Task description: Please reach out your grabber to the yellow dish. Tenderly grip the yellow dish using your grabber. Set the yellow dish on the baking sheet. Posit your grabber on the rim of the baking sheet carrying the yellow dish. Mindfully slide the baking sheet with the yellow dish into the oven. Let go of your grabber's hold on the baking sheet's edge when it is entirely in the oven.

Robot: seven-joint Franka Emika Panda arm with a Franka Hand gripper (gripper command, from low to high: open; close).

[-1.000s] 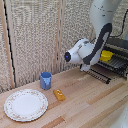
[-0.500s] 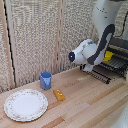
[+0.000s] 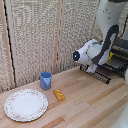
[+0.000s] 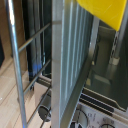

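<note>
Exterior view: the white boxy grabber [image 3: 93,67] on the bulky white arm sits at the front rim of the dark metal barred baking sheet [image 3: 111,65], at the wooden worktop's [image 3: 85,100] far edge on the exterior view's right, by the small dark toaster oven [image 3: 120,52]. Fingers are hidden behind the wrist, so I cannot tell whether they pinch the rim or stand spread. Wrist view shows a corner of the small bright-yellow round dish [image 4: 105,12] resting on the sheet's bars. Looks like the push-in step. Push straight along the oven rails, slow and level so the dish doesn't skid. Back off only once the sheet is fully inside. Blue cup [image 3: 46,80], orange oblong item [image 3: 59,94] and white patterned plate [image 3: 25,104] are well apart, irrelevant.
</note>
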